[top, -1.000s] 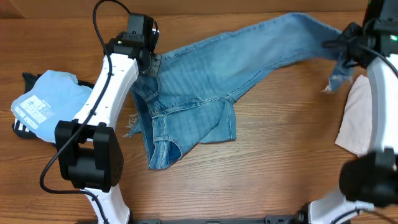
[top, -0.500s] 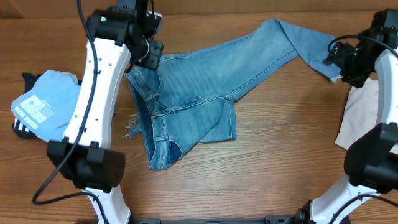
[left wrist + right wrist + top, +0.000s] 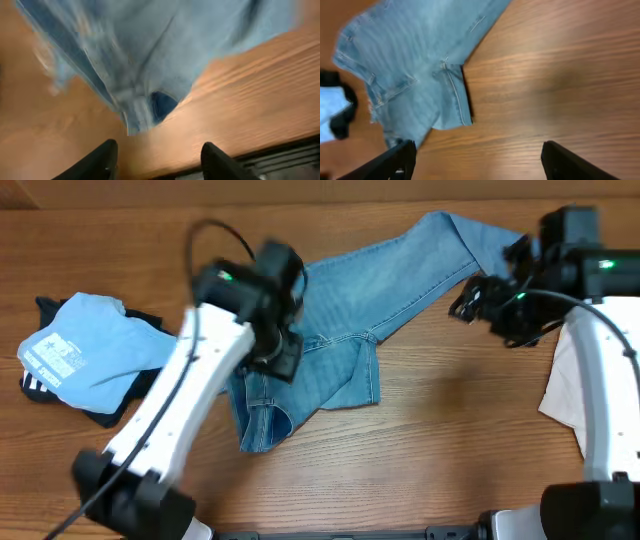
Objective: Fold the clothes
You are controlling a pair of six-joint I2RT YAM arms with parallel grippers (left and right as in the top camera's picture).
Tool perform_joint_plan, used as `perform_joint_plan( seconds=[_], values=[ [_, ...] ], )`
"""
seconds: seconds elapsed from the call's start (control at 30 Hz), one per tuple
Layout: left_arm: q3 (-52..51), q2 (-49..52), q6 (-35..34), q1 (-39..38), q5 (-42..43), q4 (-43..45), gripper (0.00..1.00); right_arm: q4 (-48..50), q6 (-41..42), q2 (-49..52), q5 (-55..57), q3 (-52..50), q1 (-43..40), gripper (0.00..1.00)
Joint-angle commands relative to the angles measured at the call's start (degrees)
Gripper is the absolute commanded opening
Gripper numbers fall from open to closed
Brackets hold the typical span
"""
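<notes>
The light-blue jeans (image 3: 400, 270) lie flat on the table, one leg stretched to the back right and the other folded short near the front (image 3: 260, 425). My left gripper (image 3: 285, 365) hovers over the waist part, open and empty. In the left wrist view the jeans (image 3: 150, 50) lie ahead of the open left gripper (image 3: 159, 160), with bare wood between the fingers. My right gripper (image 3: 462, 302) hangs open just off the long leg's near edge. In the right wrist view the right gripper (image 3: 477, 162) is over bare wood, with the jeans (image 3: 415, 65) ahead and to the left.
A sky-blue printed shirt (image 3: 85, 350) lies on a dark garment (image 3: 100, 415) at the left. An off-white garment (image 3: 565, 380) lies at the right edge, partly under the right arm. The table's front edge (image 3: 280, 155) shows close behind the left gripper.
Both grippers have opened and let go of the jeans. The left arm swung forward over the waist and the right arm moved left. The long leg's end now lies flat.
</notes>
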Motion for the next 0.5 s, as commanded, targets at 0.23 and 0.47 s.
perform_joint_plan(
  seconds=[0.23, 0.47],
  values=[
    [-35.23, 0.55, -11.23, 4.11, -3.54, 20.09, 0.66, 0.26, -4.22, -0.11, -0.26, -6.78, 3.17, 0.83],
    [-36.61, 0.55, 0.24, 5.2, 14.88, 26.93, 0.04, 0.55, -4.22, -0.11, -0.22, -6.86, 5.53, 0.84]
  ],
)
